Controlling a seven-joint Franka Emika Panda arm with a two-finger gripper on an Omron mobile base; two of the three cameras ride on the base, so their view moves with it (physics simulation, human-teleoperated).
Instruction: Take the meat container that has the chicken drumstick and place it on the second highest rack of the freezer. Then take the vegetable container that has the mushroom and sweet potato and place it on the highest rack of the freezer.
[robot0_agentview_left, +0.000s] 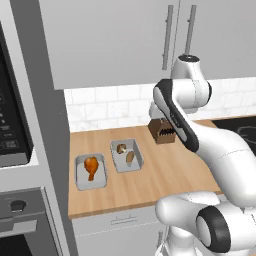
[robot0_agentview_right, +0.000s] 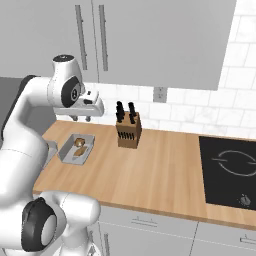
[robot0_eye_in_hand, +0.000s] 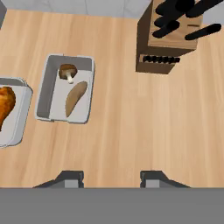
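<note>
- Pincer (robot0_eye_in_hand: 111, 178) hangs above bare wooden worktop (robot0_eye_in_hand: 131, 131), jaws parted, nothing between them.
- Meat container (robot0_agentview_left: 90, 171) sits on worktop near left edge, chicken drumstick (robot0_agentview_left: 91, 166) inside.
- Vegetable container (robot0_agentview_left: 127, 155) just beside it on the right, apart; mushroom (robot0_eye_in_hand: 68, 71) and sweet potato (robot0_eye_in_hand: 75, 98) inside.
- Knife block (robot0_agentview_right: 128, 129) stands further back, near the wall.
</note>
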